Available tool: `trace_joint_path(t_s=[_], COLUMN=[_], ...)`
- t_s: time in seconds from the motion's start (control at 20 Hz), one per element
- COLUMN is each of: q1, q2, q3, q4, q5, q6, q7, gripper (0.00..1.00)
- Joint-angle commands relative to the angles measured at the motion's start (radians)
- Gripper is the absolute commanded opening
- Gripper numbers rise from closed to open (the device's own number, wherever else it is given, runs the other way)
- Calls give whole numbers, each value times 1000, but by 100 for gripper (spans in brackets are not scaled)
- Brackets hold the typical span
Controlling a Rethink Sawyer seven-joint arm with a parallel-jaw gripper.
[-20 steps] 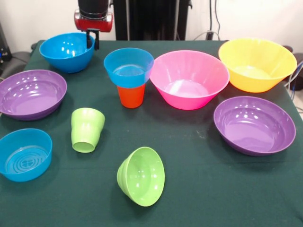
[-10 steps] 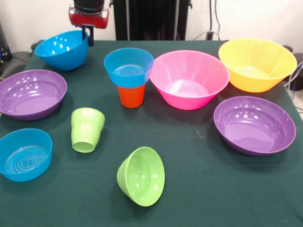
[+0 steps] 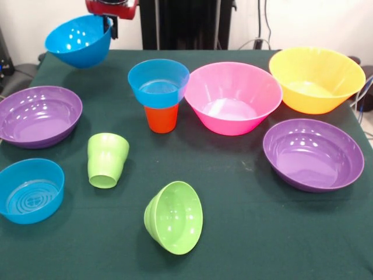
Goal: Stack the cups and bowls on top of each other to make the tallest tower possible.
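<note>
I can read no writing, brand or label on anything from my front view; every piece is plain glossy plastic. The claw (image 3: 110, 22) shows only at the top edge, red housing with dark fingers (image 3: 109, 26), and it is clamped on the rim of a blue bowl (image 3: 78, 41), which hangs tilted above the far left corner of the table (image 3: 250, 233), clear of the dark green cloth. The tower (image 3: 159, 93) so far is an upright orange cup (image 3: 161, 118) with a second blue bowl (image 3: 158, 81) sitting upright on it, wider than the cup beneath. Just beside it to the picture's right stands the large pink bowl (image 3: 233, 96), its rim almost touching the blue one, and further right the yellow-orange bowl (image 3: 316, 79) near the far corner. One purple bowl (image 3: 313, 153) rests in front of the yellow-orange one, wide and shallow; the other purple bowl (image 3: 38, 115) lies at the left edge. Below it, a third blue bowl (image 3: 29, 189) shows ring ridges in its bottom. The lime green cup (image 3: 106, 159) with stepped ridges lies on its side, mouth away from me, between the left bowls and the tower. The small lime green bowl (image 3: 173, 217) lies on its side nearest me, its mouth facing toward the lower right.
</note>
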Motion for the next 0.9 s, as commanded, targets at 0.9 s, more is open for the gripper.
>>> trace_joint_path(t_s=[0.9], q1=[178], q2=[-42], q3=[80], q4=[-244], q5=[125], q6=[306], q7=[50], gripper=[0])
